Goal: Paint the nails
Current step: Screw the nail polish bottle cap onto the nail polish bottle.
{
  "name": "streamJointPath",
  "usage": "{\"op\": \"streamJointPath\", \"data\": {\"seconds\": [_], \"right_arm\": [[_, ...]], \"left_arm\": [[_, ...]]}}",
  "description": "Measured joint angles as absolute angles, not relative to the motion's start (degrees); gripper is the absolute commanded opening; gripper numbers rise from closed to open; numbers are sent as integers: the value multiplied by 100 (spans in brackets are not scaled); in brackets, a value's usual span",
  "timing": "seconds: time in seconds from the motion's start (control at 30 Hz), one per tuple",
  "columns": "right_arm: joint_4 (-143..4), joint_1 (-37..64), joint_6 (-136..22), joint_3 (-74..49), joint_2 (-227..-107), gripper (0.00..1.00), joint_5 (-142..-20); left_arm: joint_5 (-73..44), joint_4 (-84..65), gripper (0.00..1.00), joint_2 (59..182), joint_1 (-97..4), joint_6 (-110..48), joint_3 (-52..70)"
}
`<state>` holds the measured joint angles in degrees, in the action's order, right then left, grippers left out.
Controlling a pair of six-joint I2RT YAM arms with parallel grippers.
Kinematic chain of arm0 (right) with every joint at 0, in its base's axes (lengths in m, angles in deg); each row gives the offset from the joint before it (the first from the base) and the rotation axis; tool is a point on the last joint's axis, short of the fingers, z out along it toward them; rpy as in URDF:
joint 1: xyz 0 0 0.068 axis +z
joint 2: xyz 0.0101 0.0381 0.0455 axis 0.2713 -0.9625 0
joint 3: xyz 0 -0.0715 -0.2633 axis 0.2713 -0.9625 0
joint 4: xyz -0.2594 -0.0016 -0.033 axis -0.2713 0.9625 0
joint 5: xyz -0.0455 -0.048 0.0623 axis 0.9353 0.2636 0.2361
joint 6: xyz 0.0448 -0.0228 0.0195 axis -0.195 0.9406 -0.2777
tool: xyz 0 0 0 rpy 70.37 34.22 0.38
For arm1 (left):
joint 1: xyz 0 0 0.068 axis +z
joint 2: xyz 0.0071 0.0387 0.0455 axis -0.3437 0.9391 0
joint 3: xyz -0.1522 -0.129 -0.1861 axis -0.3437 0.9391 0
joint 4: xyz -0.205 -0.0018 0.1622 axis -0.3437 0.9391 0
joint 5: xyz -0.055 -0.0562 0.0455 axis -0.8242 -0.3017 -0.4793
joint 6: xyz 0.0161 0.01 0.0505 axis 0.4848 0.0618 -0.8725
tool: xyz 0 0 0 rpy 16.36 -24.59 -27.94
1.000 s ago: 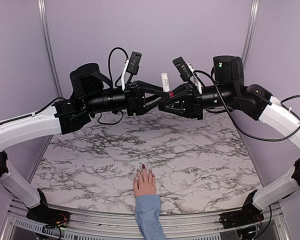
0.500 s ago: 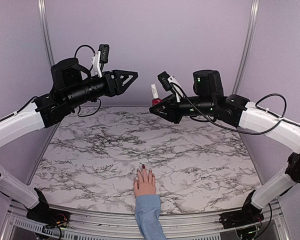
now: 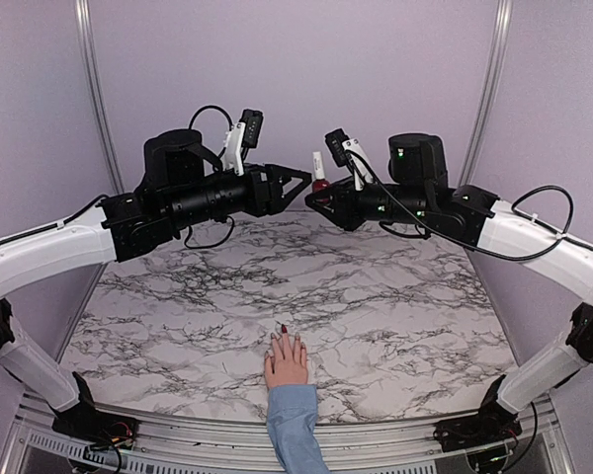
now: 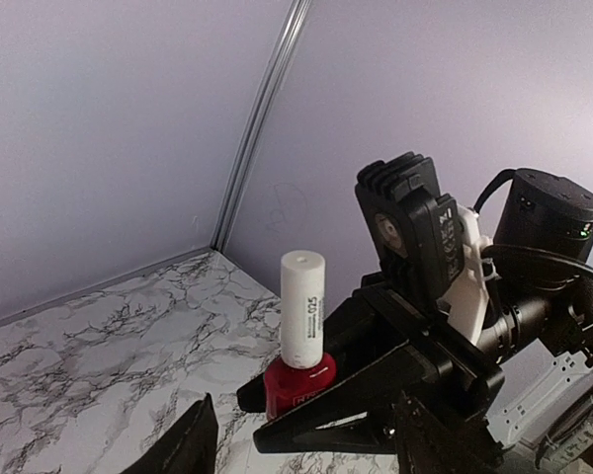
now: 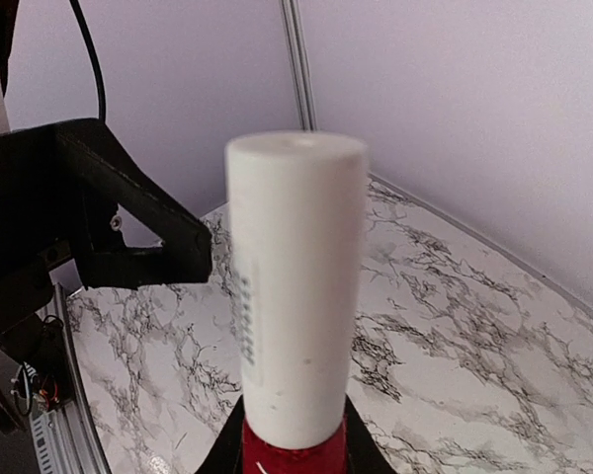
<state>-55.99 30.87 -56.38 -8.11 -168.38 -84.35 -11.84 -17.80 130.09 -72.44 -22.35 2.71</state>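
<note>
- The right gripper [image 3: 319, 200] is clamped tight on the red glass base of the polish bottle [image 3: 318, 178], carried in the air over the far half of the marble table [image 3: 395, 296].
- The bottle stands upright with its long axis vertical, and its white cap [image 5: 296, 286] is still on, pointing straight up.
- The left gripper [image 3: 298, 183] sits just beside the bottle at its 9 o'clock in the top view. Its jaws are partly spread and hold nothing. In its own wrist view the two fingers [image 4: 183, 449] stand well apart, below the cap and short of it.
- Step in hand, as I judge it: opening the bottle. No brush is out, so painting has not begun.
- The next move calls for the left gripper to rise to cap height, close around the cap and twist or lift it off, while the right keeps the base steady and level.
- The nails [image 3: 284, 330] are well apart from both grippers, at 6 o'clock of the table near its front edge.
- They belong to a pink hand [image 3: 287, 362] lying flat, its long axis running 6 to 12 with the fingers toward 12.
- The blue sleeve [image 3: 295, 425] trails off toward 6.
- One fingertip shows dark red; the other nails are too small to tell.
</note>
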Motion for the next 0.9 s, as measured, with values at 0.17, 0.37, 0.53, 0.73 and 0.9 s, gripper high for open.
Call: {"op": "streamJointPath", "data": {"seconds": [0.17,0.37,0.53,0.73,0.9], "right_arm": [[-5774,3087,-5894,-835,-16840,0,-8440],[-5792,3087,-5912,-835,-16840,0,-8464],[-5702,3087,-5818,-774,-16923,0,-8490],[-5641,3095,-5708,-711,-17096,0,-8534],[-5628,3095,-5658,-697,-17131,0,-8547]], "left_arm": [[-1259,-1799,58,13009,-7299,-2386,271],[-1154,-1802,54,13192,-7299,-2508,59],[-1149,-1837,51,13457,-7299,-2537,-203],[-1147,-1850,35,13627,-7299,-2489,-334],[-1077,-1850,23,13697,-7292,-2423,-409]]}}
